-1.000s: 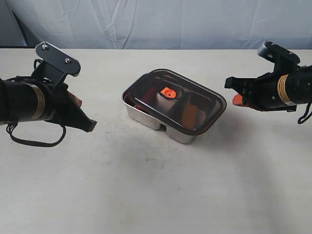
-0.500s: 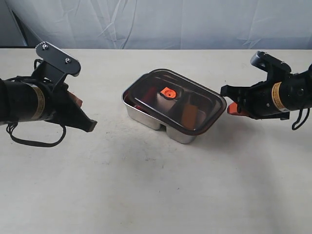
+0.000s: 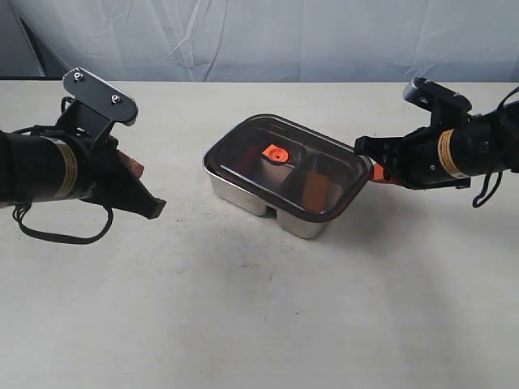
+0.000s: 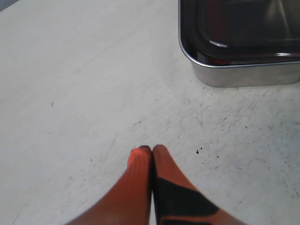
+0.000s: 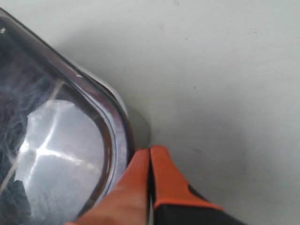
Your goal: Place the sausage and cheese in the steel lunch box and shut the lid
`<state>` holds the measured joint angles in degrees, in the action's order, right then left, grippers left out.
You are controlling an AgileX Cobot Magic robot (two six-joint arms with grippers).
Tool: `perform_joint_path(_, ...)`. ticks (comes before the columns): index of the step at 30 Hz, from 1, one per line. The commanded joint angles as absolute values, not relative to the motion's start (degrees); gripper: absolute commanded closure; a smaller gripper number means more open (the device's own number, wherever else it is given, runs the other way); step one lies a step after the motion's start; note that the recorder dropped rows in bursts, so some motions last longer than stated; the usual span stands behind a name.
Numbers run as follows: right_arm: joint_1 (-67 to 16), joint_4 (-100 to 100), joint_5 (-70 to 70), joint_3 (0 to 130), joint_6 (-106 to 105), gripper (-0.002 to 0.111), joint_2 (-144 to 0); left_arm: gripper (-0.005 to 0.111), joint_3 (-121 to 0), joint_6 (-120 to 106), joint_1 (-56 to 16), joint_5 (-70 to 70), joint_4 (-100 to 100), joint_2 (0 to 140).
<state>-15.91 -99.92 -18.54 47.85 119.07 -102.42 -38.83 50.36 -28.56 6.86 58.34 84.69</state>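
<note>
The steel lunch box (image 3: 261, 200) stands mid-table with the dark smoky lid (image 3: 324, 170) lying on it, its orange valve (image 3: 276, 152) facing up. An orange-brown shape (image 3: 315, 189) shows dimly through the lid in the right compartment; I cannot tell cheese or sausage for sure. My right gripper (image 3: 377, 173) is shut and empty, its tips against the lid's right corner; the right wrist view shows the gripper (image 5: 150, 151) beside the lid rim (image 5: 102, 117). My left gripper (image 3: 131, 168) hangs shut and empty well left of the box. The left wrist view has the gripper (image 4: 151, 149) over bare table, with the box wall (image 4: 243, 75) and lid (image 4: 234, 28) ahead.
The pale table (image 3: 259, 308) is scuffed and carries nothing but the box. A wrinkled white cloth backdrop (image 3: 268, 36) closes off the far edge. The black bodies of both arms hang low on either side of the box.
My right gripper has come in leftward and down to the lid's right corner. The lid, which sat askew and raised, now lies flatter on the box. The left arm barely shifted.
</note>
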Motion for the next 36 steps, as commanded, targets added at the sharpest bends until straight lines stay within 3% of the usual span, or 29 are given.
perform_joint_path(1,-16.1,-99.9,-17.2,48.3,119.4,0.109,-102.8,0.107,-39.0,50.3,-28.4,6.6,58.5,84.8)
perform_joint_path(36,-16.2,-99.9,-20.1,52.9,120.5,0.109,-107.7,0.107,-39.0,50.3,-28.4,6.4,59.2,84.8)
